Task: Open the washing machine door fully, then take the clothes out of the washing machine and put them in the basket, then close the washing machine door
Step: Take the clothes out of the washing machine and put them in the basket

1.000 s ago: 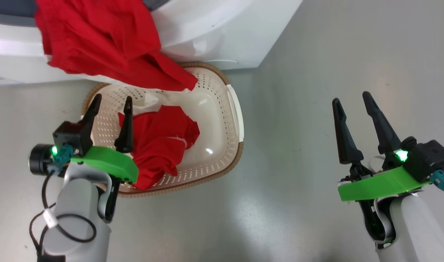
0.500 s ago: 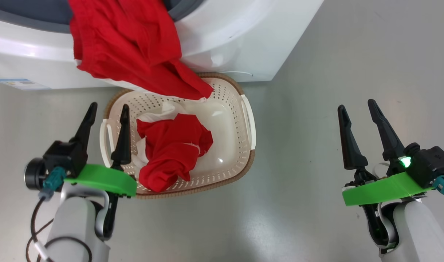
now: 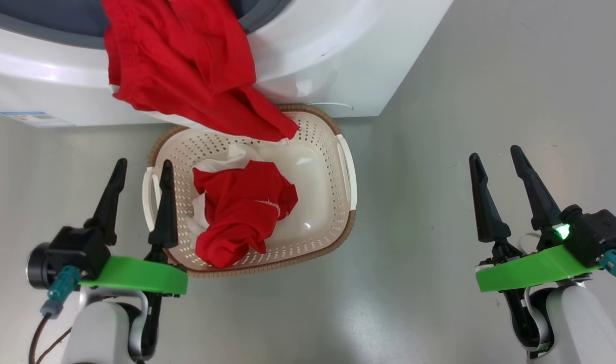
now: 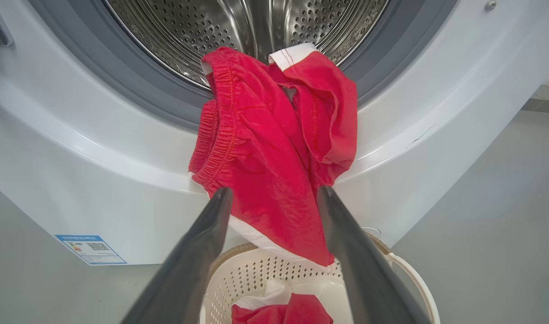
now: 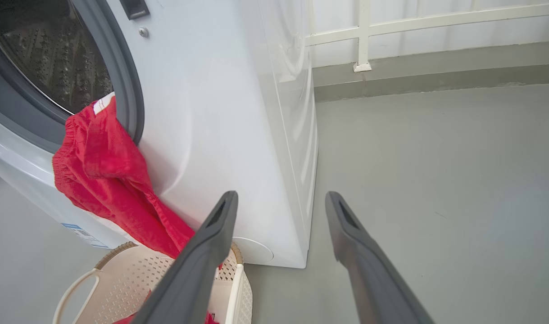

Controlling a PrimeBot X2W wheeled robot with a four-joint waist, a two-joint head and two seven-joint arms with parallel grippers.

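Observation:
The white washing machine [image 3: 338, 55] [image 4: 76, 180] [image 5: 220, 135] stands with its drum uncovered; its door is out of view. Red clothes [image 3: 186, 65] [image 4: 274, 157] [image 5: 107, 184] hang out of the drum over the front panel, the lowest corner dangling over the basket. The cream basket [image 3: 333, 202] [image 4: 256, 279] [image 5: 134, 279] sits on the floor against the machine with another red and white garment [image 3: 242, 207] inside. My left gripper [image 3: 138, 169] hovers open at the basket's left handle, holding nothing. My right gripper [image 3: 495, 156] is open over bare floor to the right.
Grey floor [image 3: 414, 283] surrounds the basket. A small blue label [image 3: 32, 119] [image 4: 92, 249] is on the machine's lower front. A white railing and a low kerb [image 5: 391, 63] run behind the machine.
The head camera has shifted, so the whole scene sits lower and further right. My left gripper has drawn back from above the basket to its left handle. The right gripper holds its place.

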